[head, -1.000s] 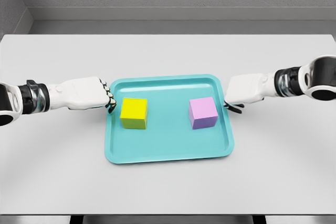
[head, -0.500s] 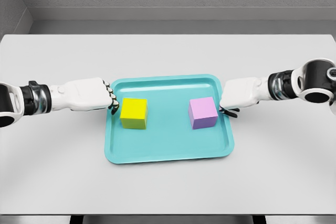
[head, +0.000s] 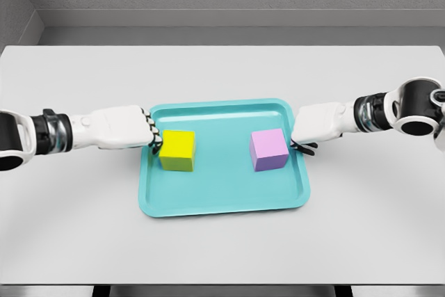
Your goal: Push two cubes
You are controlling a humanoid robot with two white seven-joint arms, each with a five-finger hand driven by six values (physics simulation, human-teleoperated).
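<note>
The two cubes sit inside a teal tray [head: 222,203] in the middle of the white table [head: 222,255]: a yellow cube [head: 177,149] on the tray's left half and a lilac cube [head: 268,149] on its right half, well apart, with bare tray floor between them. Both look like plain, matte, sharp-edged blocks standing flat and square to the tray.

Each hand flanks its cube from the outer side, which suits pushing the cubes inward toward each other (a judgement from the layout). The left hand [head: 122,127] reaches in over the tray's left rim, its dark-tipped fingers curled into a loose fist holding nothing, knuckles at or just beside the yellow cube's left face. The right hand [head: 318,124] hangs over the tray's right rim, fingers likewise folded and empty, near the lilac cube but seemingly not touching it.
</note>
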